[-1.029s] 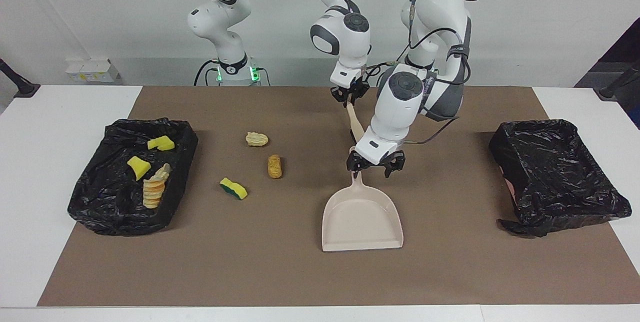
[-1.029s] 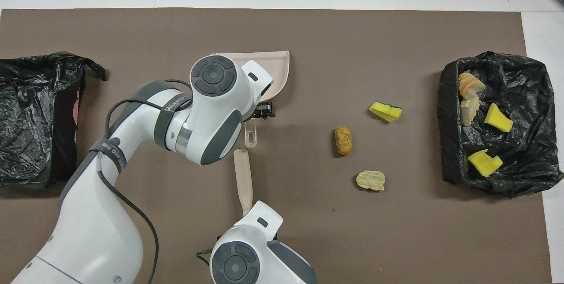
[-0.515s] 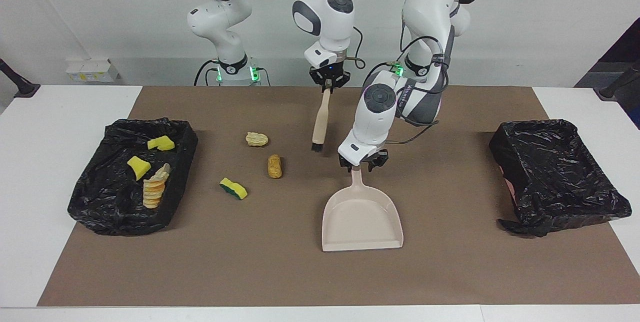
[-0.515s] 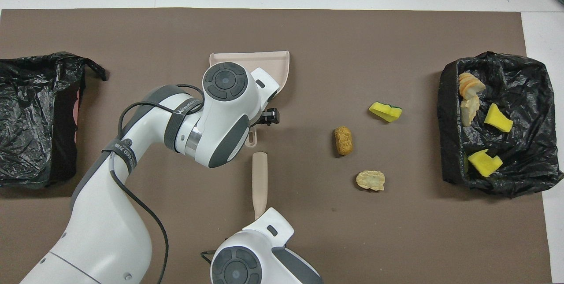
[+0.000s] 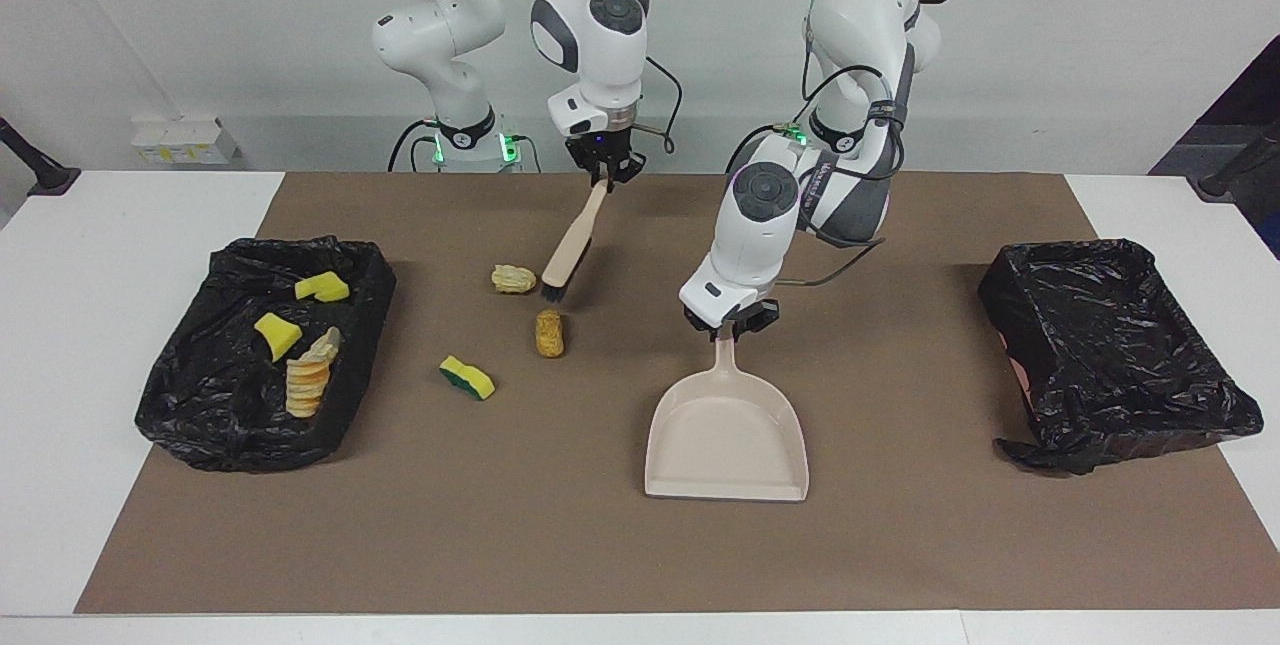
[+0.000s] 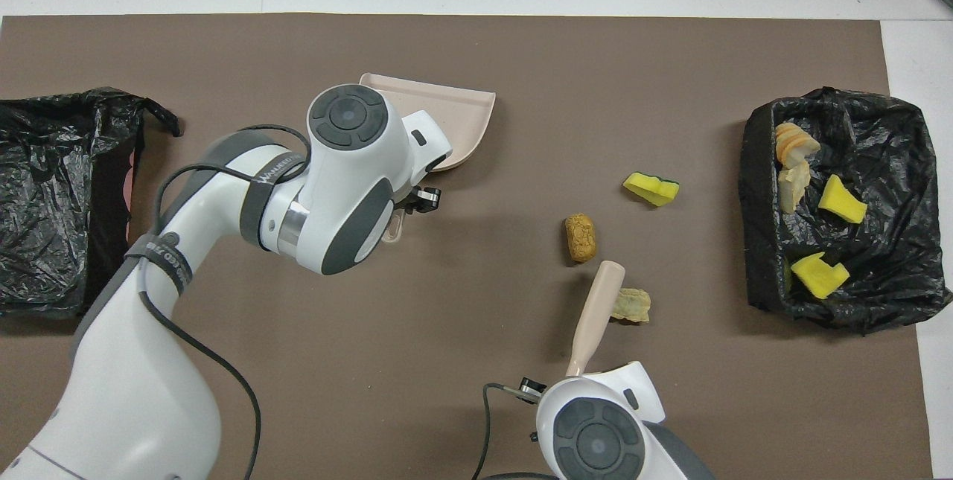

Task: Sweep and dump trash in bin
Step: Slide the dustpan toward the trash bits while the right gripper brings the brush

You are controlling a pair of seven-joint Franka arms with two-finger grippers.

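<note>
Three bits of trash lie on the brown mat: a pale tan lump (image 5: 513, 278) (image 6: 634, 305), an orange-brown lump (image 5: 549, 333) (image 6: 580, 237) and a yellow green-backed sponge (image 5: 467, 377) (image 6: 651, 188). My right gripper (image 5: 603, 173) is shut on the handle of a beige brush (image 5: 570, 245) (image 6: 595, 305). The brush slants down, its dark bristles low beside the tan lump. My left gripper (image 5: 730, 327) is shut on the handle of the beige dustpan (image 5: 727, 435) (image 6: 450, 112). In the overhead view each wrist hides its own gripper.
A black-lined bin (image 5: 200, 425) (image 6: 904, 167) at the right arm's end of the mat holds yellow sponge pieces and tan lumps. A second black-lined bin (image 5: 1110, 345) (image 6: 52, 190) stands at the left arm's end.
My left gripper closed on the dustpan handle, and the pan turned slightly. My right arm swung the brush from near the dustpan over to the tan lump.
</note>
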